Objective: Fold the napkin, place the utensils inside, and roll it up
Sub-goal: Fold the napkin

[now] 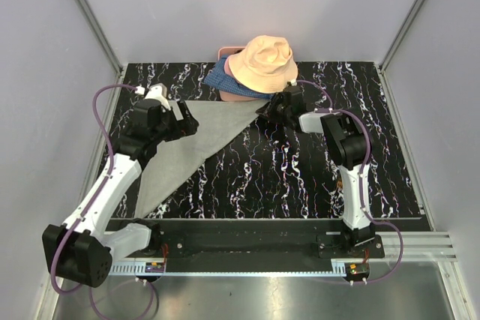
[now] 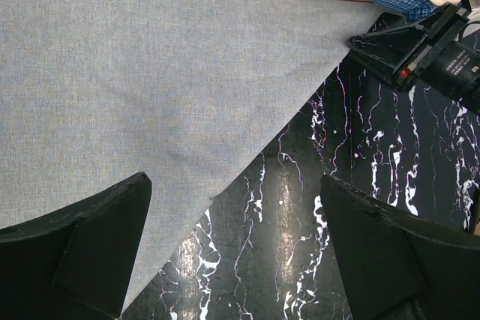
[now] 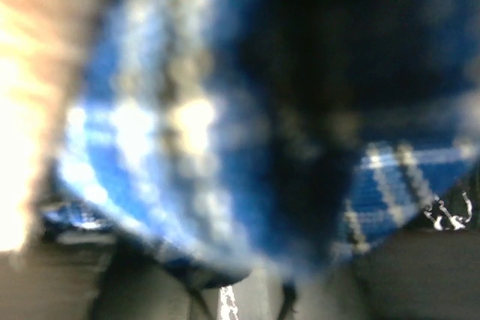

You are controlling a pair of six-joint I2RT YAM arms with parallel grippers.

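Observation:
The light-grey napkin point(image 1: 187, 140) lies folded into a triangle on the left of the black marble table point(image 1: 300, 177). Its long edge runs diagonally, and it fills about half of the left wrist view point(image 2: 150, 73). My left gripper point(image 1: 185, 120) is open and empty above the napkin's diagonal edge point(image 2: 236, 245), one finger over cloth and one over table. My right gripper point(image 1: 271, 109) is at the napkin's far tip, pressed against the blue patterned fabric point(image 3: 150, 148). Its wrist view is blurred, so its jaws cannot be read. It also shows in the left wrist view point(image 2: 367, 41). A brown wooden utensil is partly in view beside my right arm.
A peach bucket hat point(image 1: 262, 61) sits on the blue patterned fabric point(image 1: 217, 76) and a pink object point(image 1: 232, 94) at the back centre. Grey walls enclose the table on three sides.

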